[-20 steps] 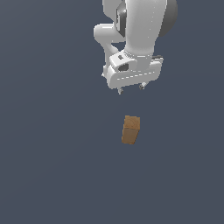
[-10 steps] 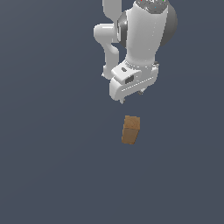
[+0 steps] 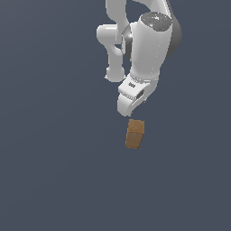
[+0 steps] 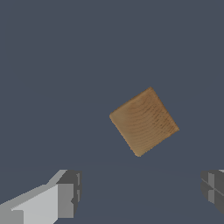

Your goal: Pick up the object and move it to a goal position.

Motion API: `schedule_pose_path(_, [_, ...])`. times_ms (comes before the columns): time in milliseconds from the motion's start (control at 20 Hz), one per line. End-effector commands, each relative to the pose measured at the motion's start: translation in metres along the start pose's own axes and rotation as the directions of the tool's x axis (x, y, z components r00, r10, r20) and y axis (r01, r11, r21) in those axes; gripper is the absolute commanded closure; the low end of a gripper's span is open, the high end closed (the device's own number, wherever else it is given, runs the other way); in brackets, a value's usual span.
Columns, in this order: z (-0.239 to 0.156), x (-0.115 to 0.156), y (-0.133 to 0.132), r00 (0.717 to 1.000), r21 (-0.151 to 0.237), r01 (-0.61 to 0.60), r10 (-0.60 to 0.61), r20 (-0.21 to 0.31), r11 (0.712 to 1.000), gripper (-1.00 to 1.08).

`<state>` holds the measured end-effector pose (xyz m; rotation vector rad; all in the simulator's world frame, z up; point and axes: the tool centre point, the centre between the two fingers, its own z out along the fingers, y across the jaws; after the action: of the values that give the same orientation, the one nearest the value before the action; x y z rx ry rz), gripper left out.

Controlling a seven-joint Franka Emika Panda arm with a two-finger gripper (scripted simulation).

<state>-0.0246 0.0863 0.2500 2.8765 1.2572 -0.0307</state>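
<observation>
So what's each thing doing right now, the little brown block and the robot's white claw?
Small brown wood-grained block: standing on the dark grey floor, not held, nothing touching it.
White robot gripper: open, empty, fingers wide apart, above the block, not around it.

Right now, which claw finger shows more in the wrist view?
The light grey finger with its dark pad; the other finger shows only a dark tip at the frame edge. The brown block lies ahead, outside the open claw.

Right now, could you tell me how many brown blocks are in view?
1. The brown block stands on the dark surface just below the gripper, untouched; the wrist view shows it ahead of the open fingers. Nothing suggests another is hidden.
</observation>
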Motion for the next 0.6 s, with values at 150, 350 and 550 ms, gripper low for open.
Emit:
schedule_pose_path(150, [0.014, 0.009, 0.007, 0.989, -0.003, 0.148, -0.148, -0.003, 0.989, -0.92])
schedule_pose_path(350, [0.024, 0.015, 0.011, 0.968, -0.006, 0.253, -0.253, -0.006, 0.968, -0.92])
schedule_pose_path(550, [0.034, 0.02, 0.015, 0.936, -0.008, 0.353, -0.353, -0.008, 0.936, -0.92])
